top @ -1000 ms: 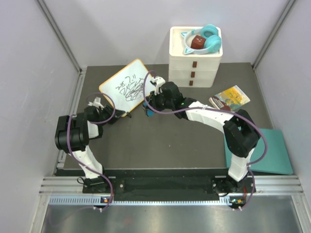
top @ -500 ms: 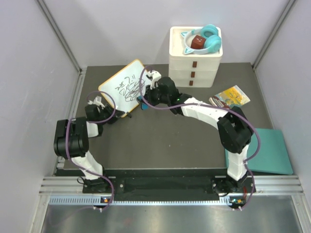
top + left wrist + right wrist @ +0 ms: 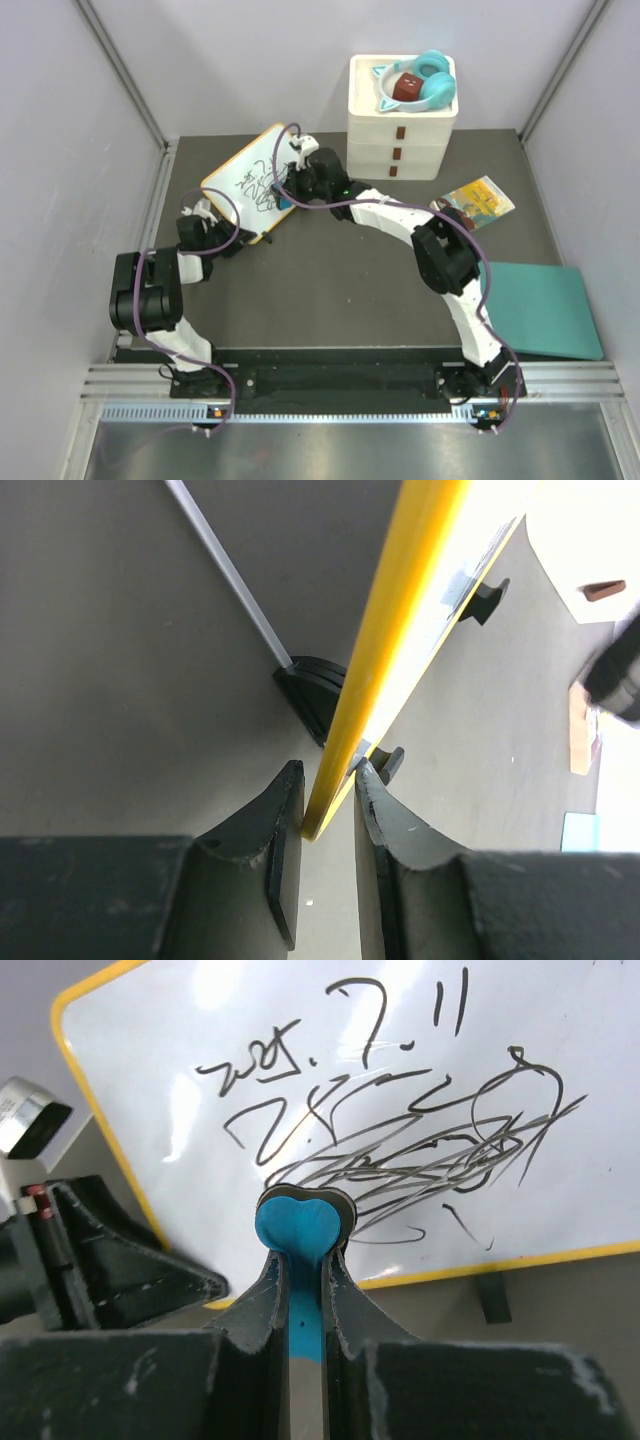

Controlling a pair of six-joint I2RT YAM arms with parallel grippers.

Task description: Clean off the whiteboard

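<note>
The whiteboard [image 3: 250, 180] stands tilted on black feet at the back left, its yellow-rimmed white face [image 3: 400, 1080] covered in black scribbles [image 3: 420, 1150]. My left gripper [image 3: 222, 238] is shut on the board's lower corner, its fingers pinching the yellow rim [image 3: 400, 610] from both sides [image 3: 328, 775]. Shut on a blue heart-shaped eraser [image 3: 300, 1225], my right gripper [image 3: 305, 1260] holds it at the lower left end of the scribbles [image 3: 283, 195]. Whether the eraser touches the face I cannot tell.
A white drawer unit [image 3: 402, 135] stands at the back, with teal headphones [image 3: 432, 85] and a brown block [image 3: 407, 87] on top. A snack packet [image 3: 478, 203] lies to its right. A flat teal sheet [image 3: 540, 310] lies near the right wall.
My right gripper has carried the blue eraser left and farther back, from beside the board's right edge onto its scribbled face. The left gripper has kept its hold on the board.
</note>
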